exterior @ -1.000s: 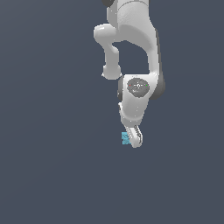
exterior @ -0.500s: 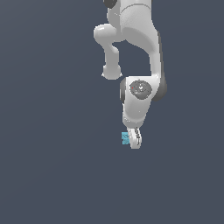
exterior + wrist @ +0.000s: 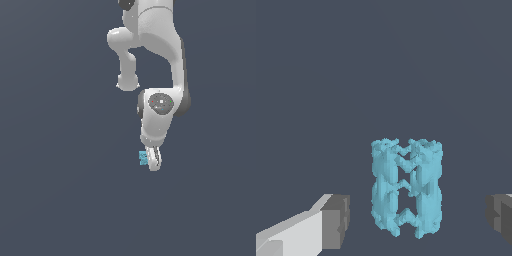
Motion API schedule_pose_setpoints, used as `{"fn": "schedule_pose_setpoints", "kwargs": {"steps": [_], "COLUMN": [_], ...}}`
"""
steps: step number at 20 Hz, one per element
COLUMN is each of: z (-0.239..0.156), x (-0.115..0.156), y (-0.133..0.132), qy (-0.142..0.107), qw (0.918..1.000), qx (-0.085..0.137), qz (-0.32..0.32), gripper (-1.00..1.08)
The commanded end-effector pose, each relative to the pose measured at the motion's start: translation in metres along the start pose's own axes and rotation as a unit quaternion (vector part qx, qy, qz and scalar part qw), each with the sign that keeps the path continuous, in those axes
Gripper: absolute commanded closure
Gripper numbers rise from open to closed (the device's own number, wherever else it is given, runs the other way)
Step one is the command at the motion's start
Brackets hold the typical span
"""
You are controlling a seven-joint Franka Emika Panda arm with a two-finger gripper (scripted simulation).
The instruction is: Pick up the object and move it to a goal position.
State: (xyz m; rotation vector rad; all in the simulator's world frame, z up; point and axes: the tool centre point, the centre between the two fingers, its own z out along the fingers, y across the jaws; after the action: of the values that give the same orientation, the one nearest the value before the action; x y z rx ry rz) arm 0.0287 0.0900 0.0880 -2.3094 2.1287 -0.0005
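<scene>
The white Panda arm (image 3: 150,45) fills the upper middle of the exterior view, a chain of smooth, rounded, glossy links coming down from the top edge to a bulbous wrist with a dark round cap, all against a flat, featureless slate-grey ground (image 3: 55,200) on which no goal marker can be made out. At the arm's lower end, a little below and right of the frame's centre, sits the gripper (image 3: 151,161), pointing downward with its pale fingers (image 3: 156,159) showing as short rounded prongs. The relation the next move hangs on is clearest in the wrist view: the object (image 3: 406,190) stands in the lower middle of that frame, between the two dark grey pads (image 3: 336,221), with clear gaps of bare ground on either side, so the jaws stand apart and touch nothing. The gap to the pad at lower left looks narrower than the gap to the pad at the right edge, so the block seems slightly off centre. In the exterior view it appears as a tiny cyan speck just at the left edge of the fingers. It is light cyan, taller than wide as rendered, with a rough, pitted, mottled surface and a jagged dark seam down its middle. My judgement is that lowering the open jaws further and centring them on the object is what comes next.
</scene>
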Motion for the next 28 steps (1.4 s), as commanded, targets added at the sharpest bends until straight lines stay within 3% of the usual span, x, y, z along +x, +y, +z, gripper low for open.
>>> {"fn": "schedule_pose_setpoints", "kwargs": {"steps": [1, 13, 14, 28], "z": [0.007, 0.047, 0.047, 0.044], "x": [0.000, 0.000, 0.000, -0.002], "y": [0.000, 0.000, 0.000, 0.002], "qy": [0.000, 0.000, 0.000, 0.000], "qw": [1.0000, 1.0000, 1.0000, 1.0000], "qx": [-0.001, 0.000, 0.000, 0.000], "qz": [0.000, 0.002, 0.002, 0.002], "gripper": [-0.92, -0.92, 1.08, 1.08]}}
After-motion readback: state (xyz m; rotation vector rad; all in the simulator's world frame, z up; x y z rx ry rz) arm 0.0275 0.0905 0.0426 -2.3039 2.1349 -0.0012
